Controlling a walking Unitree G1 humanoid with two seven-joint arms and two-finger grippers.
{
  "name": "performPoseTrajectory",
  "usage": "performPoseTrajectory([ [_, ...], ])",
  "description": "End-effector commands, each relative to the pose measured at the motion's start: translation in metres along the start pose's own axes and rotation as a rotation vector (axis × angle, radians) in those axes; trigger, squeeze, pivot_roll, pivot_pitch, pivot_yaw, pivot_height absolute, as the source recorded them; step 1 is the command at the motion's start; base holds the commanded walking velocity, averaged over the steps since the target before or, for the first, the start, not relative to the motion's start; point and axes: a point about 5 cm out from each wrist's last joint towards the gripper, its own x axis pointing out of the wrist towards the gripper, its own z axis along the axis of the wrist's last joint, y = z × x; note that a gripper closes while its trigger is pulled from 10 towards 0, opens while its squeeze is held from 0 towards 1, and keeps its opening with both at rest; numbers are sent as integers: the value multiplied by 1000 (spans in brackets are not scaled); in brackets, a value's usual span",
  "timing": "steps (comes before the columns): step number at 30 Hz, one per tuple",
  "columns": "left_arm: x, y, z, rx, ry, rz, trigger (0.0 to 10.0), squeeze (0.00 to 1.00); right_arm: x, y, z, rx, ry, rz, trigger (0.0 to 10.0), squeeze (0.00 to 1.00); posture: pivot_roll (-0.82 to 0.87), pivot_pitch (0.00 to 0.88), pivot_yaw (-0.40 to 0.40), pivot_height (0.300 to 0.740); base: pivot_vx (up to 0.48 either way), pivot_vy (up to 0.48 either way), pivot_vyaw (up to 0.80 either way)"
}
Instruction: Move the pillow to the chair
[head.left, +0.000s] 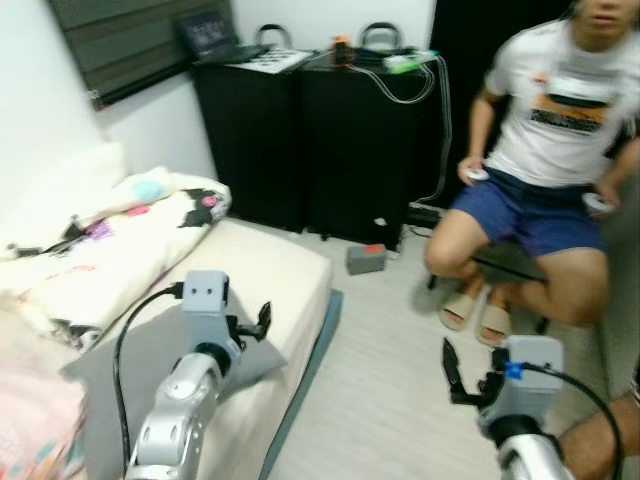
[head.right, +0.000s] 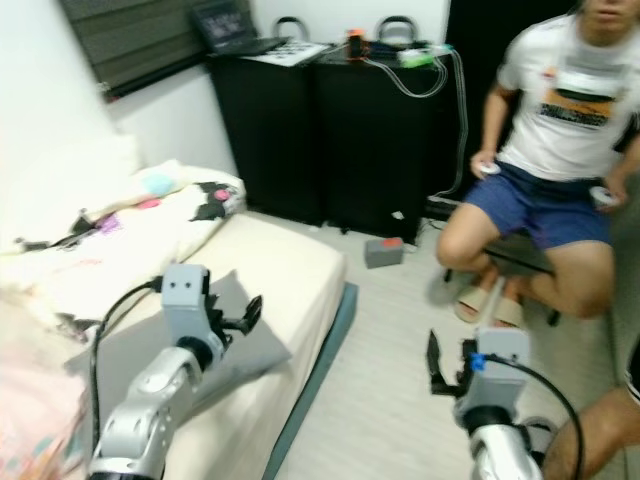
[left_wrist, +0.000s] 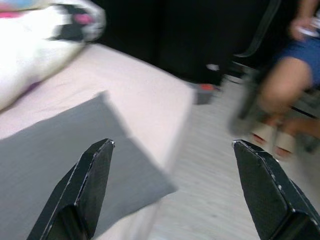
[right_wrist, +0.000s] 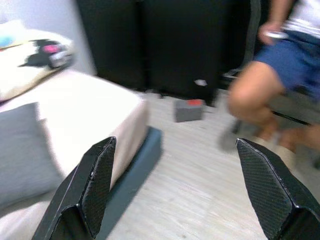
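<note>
Here the left gripper (head.left: 250, 325) hovers with fingers spread wide high above the grey pillow (head.left: 120, 370) on the bed (head.left: 280, 270). The right gripper (head.left: 468, 382) is spread too, above the floor (head.left: 380, 400), well apart from the pillow.

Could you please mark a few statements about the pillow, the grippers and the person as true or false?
1. The grey pillow lies on the bed. True.
2. The left gripper is shut on the pillow. False: it is open above it.
3. A person sits on the chair. True.
4. The right gripper holds the small grey box. False: it is open, and the box lies on the floor.
</note>
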Motion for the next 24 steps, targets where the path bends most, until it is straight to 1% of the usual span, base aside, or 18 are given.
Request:
performPoseTrajectory([
  [1,-1,0,-5,-16,18,-3,10000,0,0,0,-1,13,11,6,10000,0,-93,17,12,740,0,0,794],
  [6,-1,-1,-6,-21,20,-7,10000,0,0,0,-2,13,12,7,10000,0,-93,16,11,740,0,0,794],
  [10,1,-2,-5,-38,12,-35,10000,0,3,-2,-4,16,19,9,10000,0,-96,3,13,740,0,0,788],
  [12,1,-2,-5,-38,12,-35,10000,0,3,-2,-4,16,19,9,10000,0,-96,3,13,740,0,0,788],
  [15,-1,-4,-3,-28,-3,-63,10000,0,2,-1,-5,18,19,11,10000,0,-98,0,13,740,0,0,788],
  [18,-1,-4,-4,-17,1,-71,10000,0,0,-1,-5,28,17,8,10000,0,-99,0,15,740,0,0,0],
  [20,-2,-5,-4,-14,0,-81,10000,0,0,-1,-5,30,15,9,10000,0,-100,0,17,740,0,-259,0],
  [24,-2,-7,-4,-4,-1,-107,10000,0,-1,0,-5,32,12,12,10000,0,-101,0,19,740,0,-480,0],
])
